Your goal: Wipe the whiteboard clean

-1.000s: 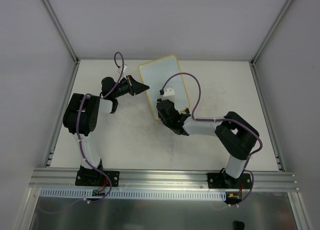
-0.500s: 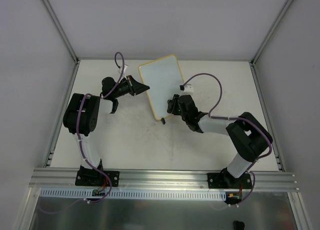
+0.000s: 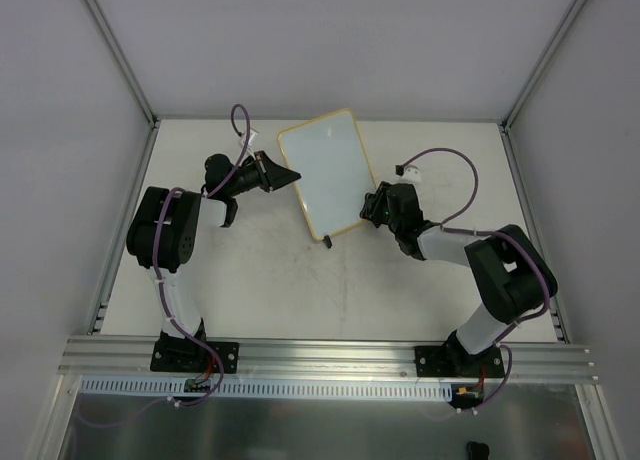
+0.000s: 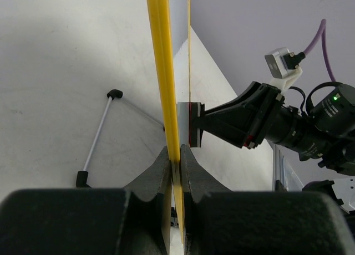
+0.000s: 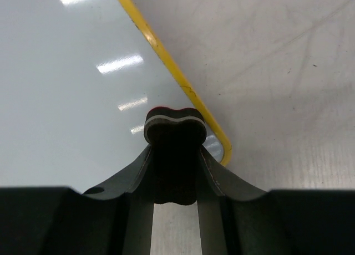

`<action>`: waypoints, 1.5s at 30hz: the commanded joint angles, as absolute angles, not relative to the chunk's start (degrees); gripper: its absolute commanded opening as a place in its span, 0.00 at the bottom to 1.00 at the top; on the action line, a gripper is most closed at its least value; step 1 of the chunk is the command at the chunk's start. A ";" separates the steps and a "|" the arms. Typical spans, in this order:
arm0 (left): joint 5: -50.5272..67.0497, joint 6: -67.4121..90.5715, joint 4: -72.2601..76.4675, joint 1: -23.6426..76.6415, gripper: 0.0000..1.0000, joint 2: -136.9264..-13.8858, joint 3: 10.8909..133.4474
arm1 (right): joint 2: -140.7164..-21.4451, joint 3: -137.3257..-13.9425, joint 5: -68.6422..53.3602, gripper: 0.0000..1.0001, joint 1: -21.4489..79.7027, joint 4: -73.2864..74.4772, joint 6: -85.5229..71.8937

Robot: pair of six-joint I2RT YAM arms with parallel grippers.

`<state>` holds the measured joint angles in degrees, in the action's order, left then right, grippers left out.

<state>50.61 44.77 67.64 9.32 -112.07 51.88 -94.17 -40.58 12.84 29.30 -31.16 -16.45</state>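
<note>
1. Yellow-framed, small and white, the rectangular whiteboard (image 3: 325,175) sits propped at a slant on the pale bench (image 3: 250,280) in the top view. The left gripper (image 3: 291,175) is pinched on the whiteboard's left edge, exactly as it was a second ago. The right gripper (image 3: 372,208) has swept from the whiteboard's near left corner along its near edge to the near right corner. A wiping stroke has therefore just crossed that lower band. No red marks show from above.
2. Seen by the left wrist, the whiteboard is edge-on, with the left gripper's jaws clamped together on its yellow rim. A small black eraser block (image 4: 191,125) with a red layer presses flat against the whiteboard's face, carried by the right gripper.
3. Seen by the right wrist, the right gripper is closed on the eraser block at the whiteboard's rounded corner. The white surface around it is bare, so the erasing looks nearly or wholly finished.
</note>
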 commanded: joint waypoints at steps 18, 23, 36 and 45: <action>54.75 39.37 69.00 10.28 0.00 -110.30 51.33 | -91.32 -49.56 33.49 0.00 21.36 -14.76 -18.89; 54.67 39.46 69.08 10.28 0.00 -110.39 51.42 | -93.86 -52.90 30.25 0.00 21.36 -14.77 -20.83; 53.97 39.55 68.56 10.28 0.00 -109.69 51.59 | -98.35 -50.81 22.59 0.00 25.75 -17.84 -28.56; 52.56 39.11 67.76 10.37 0.00 -109.16 50.98 | -99.23 -44.04 16.19 0.00 29.00 -24.33 -37.52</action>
<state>50.96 44.80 66.76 10.79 -110.80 51.86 -97.51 -46.72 22.50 28.01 -21.32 -31.53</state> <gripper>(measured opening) 0.043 0.319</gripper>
